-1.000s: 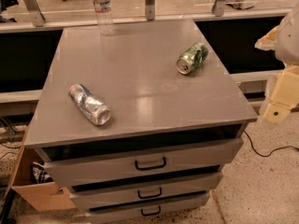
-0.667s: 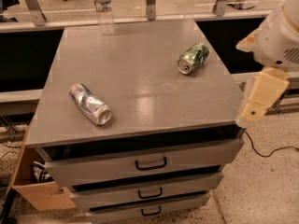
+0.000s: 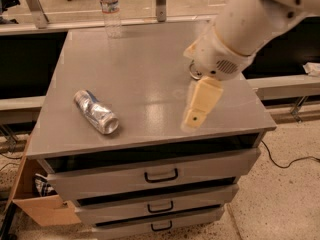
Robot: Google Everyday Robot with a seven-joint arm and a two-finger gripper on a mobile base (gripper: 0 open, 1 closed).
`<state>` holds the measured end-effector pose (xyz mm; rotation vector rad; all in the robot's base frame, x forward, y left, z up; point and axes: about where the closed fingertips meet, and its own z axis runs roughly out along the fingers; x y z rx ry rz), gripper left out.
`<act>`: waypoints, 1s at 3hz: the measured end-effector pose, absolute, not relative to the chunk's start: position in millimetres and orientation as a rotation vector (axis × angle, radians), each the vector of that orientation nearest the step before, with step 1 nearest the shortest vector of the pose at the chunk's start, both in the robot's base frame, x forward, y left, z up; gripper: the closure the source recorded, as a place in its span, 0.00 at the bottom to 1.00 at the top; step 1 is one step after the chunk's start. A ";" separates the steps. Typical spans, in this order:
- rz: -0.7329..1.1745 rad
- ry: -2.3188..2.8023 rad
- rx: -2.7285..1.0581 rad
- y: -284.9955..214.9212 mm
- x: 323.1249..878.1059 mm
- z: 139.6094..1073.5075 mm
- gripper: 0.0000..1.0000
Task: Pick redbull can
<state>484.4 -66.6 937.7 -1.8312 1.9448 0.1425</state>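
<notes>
The redbull can (image 3: 96, 111) lies on its side on the left front part of the gray cabinet top (image 3: 145, 59), one end turned toward the front edge, with nothing touching it. The gripper (image 3: 196, 111) hangs from the white arm (image 3: 250, 19) over the right front part of the top, pointing down and well apart from the can; it is fully open. A clear water bottle (image 3: 110, 9) stands upright at the back edge, and 3 drawers (image 3: 160, 176) with dark handles sit below the top.
</notes>
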 end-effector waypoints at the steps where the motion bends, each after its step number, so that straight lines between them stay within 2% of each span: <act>1: 0.208 1.878 -1.854 -5.5 501.3 919.7 0.00; 3: 0.331 1.902 -1.843 87.4 531.6 875.0 0.00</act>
